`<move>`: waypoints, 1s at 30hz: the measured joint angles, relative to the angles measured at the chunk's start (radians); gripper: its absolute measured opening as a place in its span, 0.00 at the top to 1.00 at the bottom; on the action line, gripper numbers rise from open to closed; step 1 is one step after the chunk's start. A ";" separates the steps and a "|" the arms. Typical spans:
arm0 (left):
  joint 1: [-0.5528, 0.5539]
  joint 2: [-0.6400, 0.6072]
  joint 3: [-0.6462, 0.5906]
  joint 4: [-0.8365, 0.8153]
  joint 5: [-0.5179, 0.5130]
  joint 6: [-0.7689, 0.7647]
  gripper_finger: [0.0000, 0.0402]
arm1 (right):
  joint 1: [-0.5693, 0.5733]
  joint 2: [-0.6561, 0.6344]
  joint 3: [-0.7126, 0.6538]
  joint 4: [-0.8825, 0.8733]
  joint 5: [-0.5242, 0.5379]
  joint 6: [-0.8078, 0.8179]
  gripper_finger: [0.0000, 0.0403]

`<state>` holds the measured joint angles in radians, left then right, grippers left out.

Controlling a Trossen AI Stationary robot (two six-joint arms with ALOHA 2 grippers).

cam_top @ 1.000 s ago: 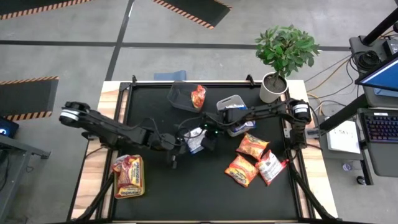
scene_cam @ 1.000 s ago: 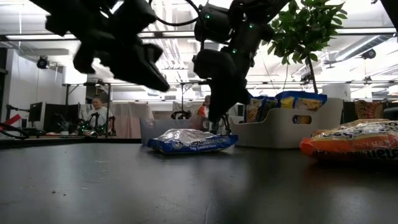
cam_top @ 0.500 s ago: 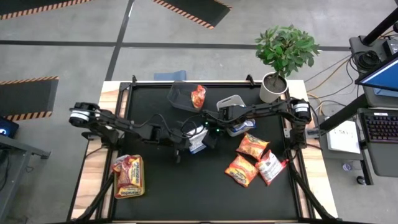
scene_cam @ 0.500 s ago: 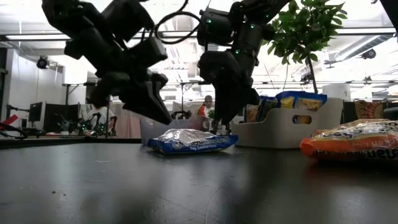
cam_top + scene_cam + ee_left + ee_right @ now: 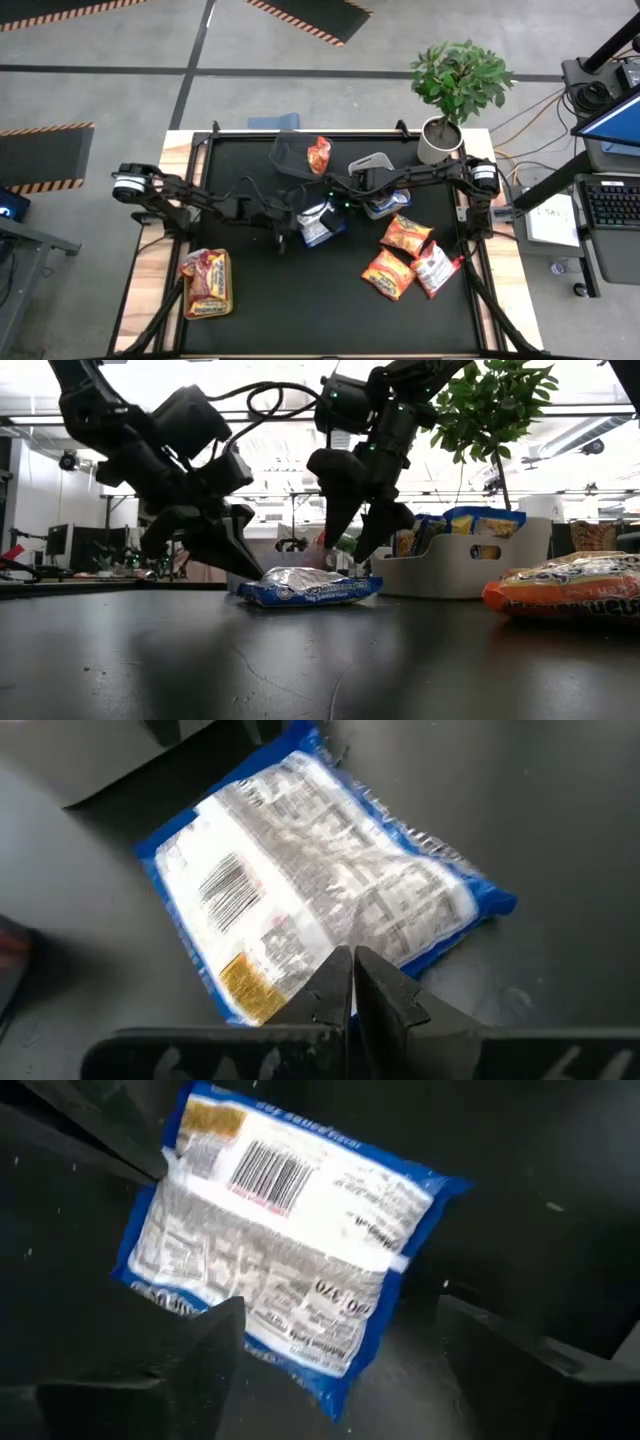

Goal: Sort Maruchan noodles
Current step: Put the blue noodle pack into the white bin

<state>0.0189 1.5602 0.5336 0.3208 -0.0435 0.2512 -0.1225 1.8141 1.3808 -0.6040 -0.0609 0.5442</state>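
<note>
A blue-and-white Maruchan noodle packet (image 5: 318, 222) lies flat, printed back up, on the black table mat near its middle. My left gripper (image 5: 352, 982) is shut and slants down, with its tips at the packet's left end (image 5: 262, 578). My right gripper (image 5: 350, 545) hangs open just above the packet's right part. Its two fingers (image 5: 215, 1350) stand on either side of the packet, apart from it. More packets lie at the right: two orange ones (image 5: 405, 235) and a red-and-white one (image 5: 435, 268). My left gripper's shut fingertips (image 5: 340, 990) stand over the packet's edge (image 5: 300, 975), coming from the table's left and slanting down. I cannot tell whether they touch it.
A grey bin (image 5: 290, 155) at the far edge holds an orange packet (image 5: 318, 153). A pale bin (image 5: 372, 165) beside it holds blue packets. A yellow-green bin (image 5: 207, 283) with packets sits at the near left. A potted plant (image 5: 440, 140) stands at the far right corner.
My right gripper has opened above the packet and rolled a little, staying in place. My left gripper has come down and toward the table's far edge, ending at the packet's left end, still shut. The packet lies where it was.
</note>
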 joint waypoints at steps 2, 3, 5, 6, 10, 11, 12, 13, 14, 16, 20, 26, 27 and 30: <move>0.010 0.005 -0.018 0.039 0.013 0.001 1.00 | -0.003 0.000 0.000 0.014 0.010 0.010 0.19; 0.013 0.005 -0.028 0.054 0.021 0.001 1.00 | -0.004 0.000 0.000 0.019 0.010 0.015 0.18; 0.014 0.007 -0.047 0.074 0.035 0.001 1.00 | -0.007 0.000 -0.002 0.031 0.011 0.023 0.17; 0.015 0.007 -0.059 0.080 0.035 -0.001 1.00 | -0.007 0.000 -0.003 0.038 0.011 0.025 0.16; 0.016 0.008 -0.093 0.089 0.036 -0.027 1.00 | -0.007 0.001 -0.013 0.065 0.012 0.050 0.16; 0.016 0.008 -0.101 0.090 0.036 -0.034 1.00 | -0.007 0.002 -0.015 0.069 0.012 0.059 0.16; 0.016 0.008 -0.109 0.091 0.036 -0.039 1.00 | -0.007 0.002 -0.016 0.070 0.012 0.063 0.17; 0.016 0.008 -0.116 0.093 0.036 -0.045 1.00 | -0.007 0.002 -0.019 0.070 0.012 0.068 0.17; 0.016 0.007 -0.121 0.098 0.036 -0.051 1.00 | -0.007 0.002 -0.021 0.069 0.012 0.072 0.17; 0.016 -0.002 -0.124 0.106 0.046 -0.062 1.00 | -0.007 0.002 -0.022 0.068 0.011 0.076 0.16; 0.015 -0.033 -0.099 0.118 0.133 -0.066 1.00 | -0.007 0.002 -0.022 0.059 0.009 0.088 0.16; 0.016 -0.036 -0.058 0.123 0.136 -0.041 1.00 | -0.007 0.002 -0.022 0.054 -0.022 0.088 0.18; 0.016 -0.031 -0.054 0.127 0.136 -0.036 1.00 | -0.006 0.002 -0.022 0.054 -0.026 0.088 0.18; 0.016 -0.005 -0.056 0.125 0.135 -0.025 1.00 | -0.002 0.002 -0.026 0.055 -0.026 0.088 0.18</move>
<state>0.0349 1.5554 0.4774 0.4458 0.0914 0.2264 -0.1249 1.8160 1.3544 -0.5485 -0.0864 0.6319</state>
